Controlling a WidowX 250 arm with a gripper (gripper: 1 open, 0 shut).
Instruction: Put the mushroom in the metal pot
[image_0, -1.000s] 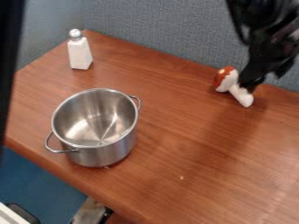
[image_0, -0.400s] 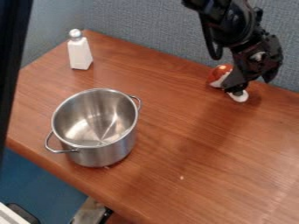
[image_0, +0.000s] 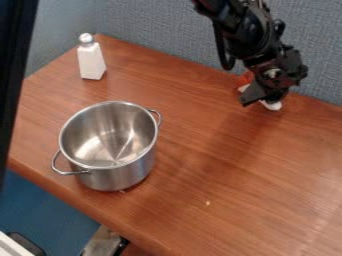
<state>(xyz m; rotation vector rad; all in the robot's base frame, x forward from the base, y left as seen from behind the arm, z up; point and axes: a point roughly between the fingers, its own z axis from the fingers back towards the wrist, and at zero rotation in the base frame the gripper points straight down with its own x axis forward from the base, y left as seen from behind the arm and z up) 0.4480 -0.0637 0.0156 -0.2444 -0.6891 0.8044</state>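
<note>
The mushroom (image_0: 273, 103) lies at the far right of the wooden table, mostly covered; only bits of its red cap and pale stem show beside the black fingers. My gripper (image_0: 263, 94) reaches down from the top of the camera view and is shut on the mushroom, low on the tabletop. The metal pot (image_0: 80, 125) stands upright and empty near the table's front left, well away from the gripper, its two loop handles at the rim.
A white bottle (image_0: 91, 57) with a cap stands at the back left corner of the table (image_0: 227, 175). Behind the table is a blue-grey wall. The table's front edge runs diagonally just below the pot.
The arm has swung further into view and down to the left over the mushroom. The fingers, open before, have closed around it, hiding most of the cap and stem.
</note>
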